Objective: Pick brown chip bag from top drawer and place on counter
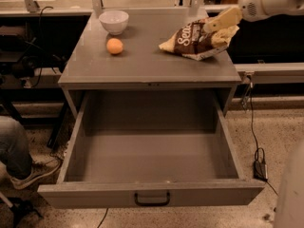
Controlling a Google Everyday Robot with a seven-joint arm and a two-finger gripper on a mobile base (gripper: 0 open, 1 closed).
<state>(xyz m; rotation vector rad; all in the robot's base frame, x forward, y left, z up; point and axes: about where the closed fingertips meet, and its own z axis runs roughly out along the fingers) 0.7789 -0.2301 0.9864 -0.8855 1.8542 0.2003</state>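
Observation:
The brown chip bag (192, 41) lies on the grey counter (142, 63) near its right edge, white lettering facing up. My gripper (222, 27) reaches in from the upper right on the white arm (270, 1) and is open at the bag's right end. The top drawer (151, 198) is pulled fully open below the counter. Its inside is empty, and its black handle (152, 199) sits at the middle of the front panel.
A white bowl (114, 21) stands at the counter's back left, with an orange ball (114, 46) just in front of it. A person's leg and shoe (21, 163) are at the lower left. Cables (259, 160) run on the floor at the right.

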